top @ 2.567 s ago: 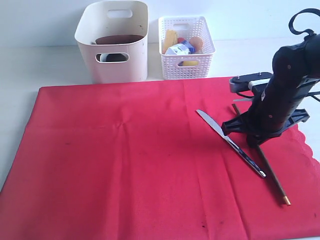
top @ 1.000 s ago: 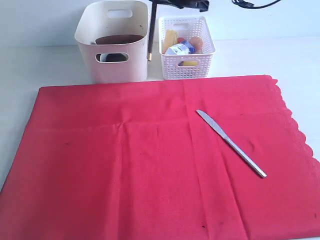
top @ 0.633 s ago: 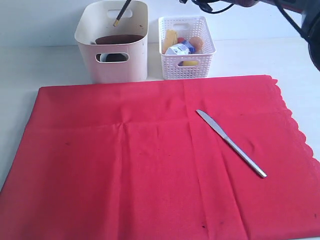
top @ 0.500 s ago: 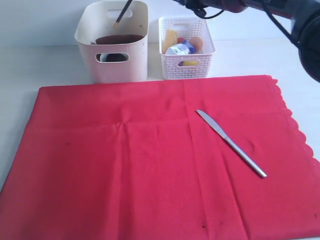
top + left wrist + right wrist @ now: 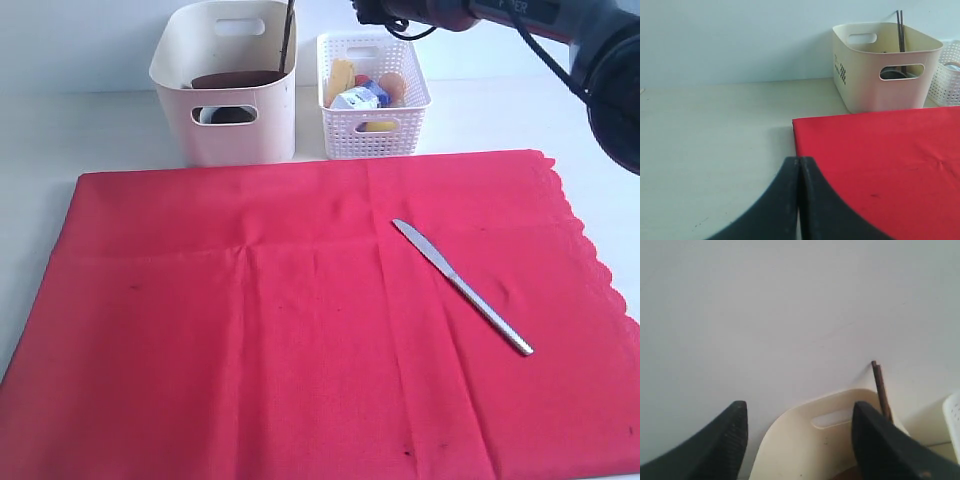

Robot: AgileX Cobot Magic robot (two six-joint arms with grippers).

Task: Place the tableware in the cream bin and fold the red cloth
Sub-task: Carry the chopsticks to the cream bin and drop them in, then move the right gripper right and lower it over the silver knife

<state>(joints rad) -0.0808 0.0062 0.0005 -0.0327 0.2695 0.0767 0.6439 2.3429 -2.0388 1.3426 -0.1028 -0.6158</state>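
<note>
Now upright, no longer tilted: dark chopsticks in cream bin, seemingly loose.

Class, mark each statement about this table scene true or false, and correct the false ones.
1. The steel table knife lies on the bright red woven cloth. True.
2. The dark chopsticks lie on the cloth. False: they stand in the large cream plastic bin.
3. The right tool is open and empty. True.
4. The left tool is wide open. False: its jaws are shut.
5. The cloth is folded. False: it lies spread flat.
</note>
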